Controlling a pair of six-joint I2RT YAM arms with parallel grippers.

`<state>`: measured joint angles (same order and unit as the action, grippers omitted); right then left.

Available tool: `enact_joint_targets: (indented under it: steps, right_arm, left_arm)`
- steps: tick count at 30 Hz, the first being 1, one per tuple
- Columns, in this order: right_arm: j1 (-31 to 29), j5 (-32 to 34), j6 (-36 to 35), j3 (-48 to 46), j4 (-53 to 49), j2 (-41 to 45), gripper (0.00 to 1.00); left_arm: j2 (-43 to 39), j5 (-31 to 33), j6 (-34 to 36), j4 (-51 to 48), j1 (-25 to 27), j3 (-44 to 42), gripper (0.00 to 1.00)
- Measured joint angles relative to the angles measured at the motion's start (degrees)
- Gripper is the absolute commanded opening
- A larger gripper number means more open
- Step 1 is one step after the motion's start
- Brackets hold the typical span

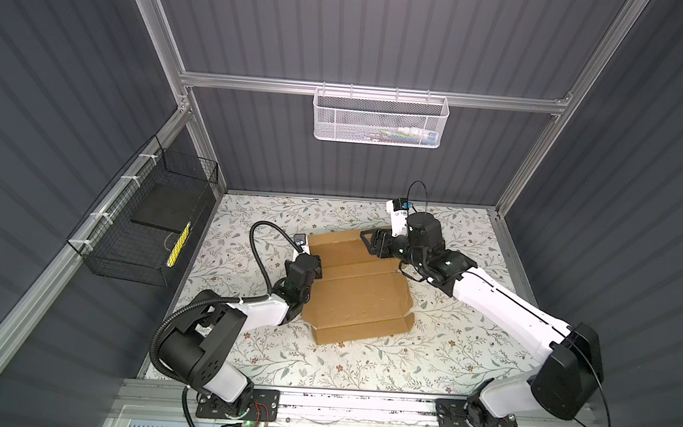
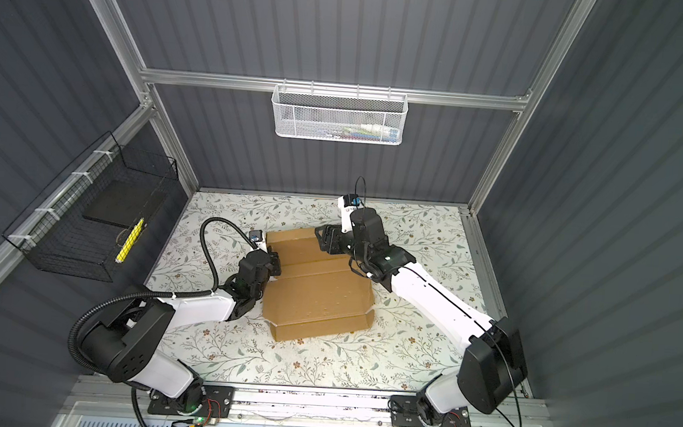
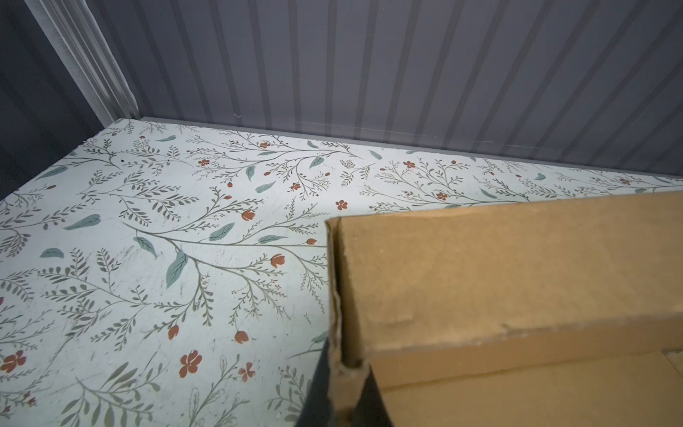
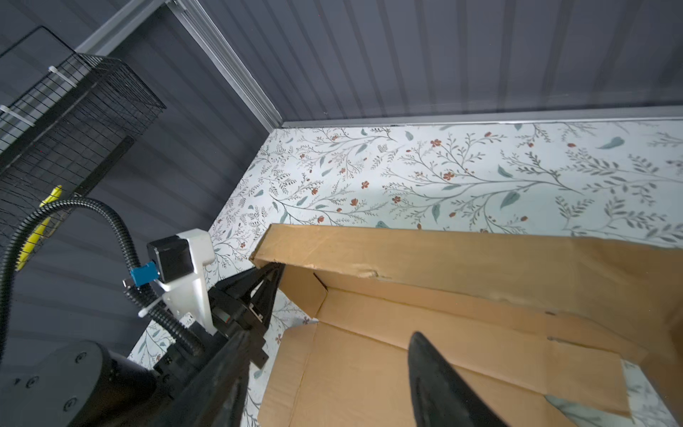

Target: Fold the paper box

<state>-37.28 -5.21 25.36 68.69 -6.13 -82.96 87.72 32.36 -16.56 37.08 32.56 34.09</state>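
Observation:
The paper box [image 1: 358,291] [image 2: 317,292] is brown cardboard, partly folded, lying mid-table with its far panel raised. My left gripper [image 1: 314,262] [image 2: 275,261] is shut on the box's left wall near the far-left corner. In the left wrist view the cardboard edge [image 3: 343,295] runs into the pinched jaws of the left gripper [image 3: 345,373]. My right gripper [image 1: 367,241] [image 2: 322,238] hovers open over the box's far right part. In the right wrist view the right gripper [image 4: 329,344] has its fingers spread above the box floor [image 4: 369,369], holding nothing.
A white mesh basket [image 1: 380,119] hangs on the back wall. A black wire basket [image 1: 143,224] holding a yellow item is fixed to the left wall. Grey panel walls close in the floral table [image 1: 361,362] on three sides.

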Motion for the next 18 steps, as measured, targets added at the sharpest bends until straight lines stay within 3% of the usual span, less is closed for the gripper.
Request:
enact_joint_targets:
  steps: [10, 18]
  right_arm:
    - [0.0, 2.2, -0.8, -8.9, -6.4, 6.0, 0.74]
    - [0.0, 2.5, -1.3, -9.8, -7.7, 8.0, 0.74]
  left_arm:
    - [-2.1, -3.0, 0.9, -1.9, 0.0, -0.7, 0.00]
    - [-4.3, -4.5, 0.9, -5.0, 0.0, -1.0, 0.00]
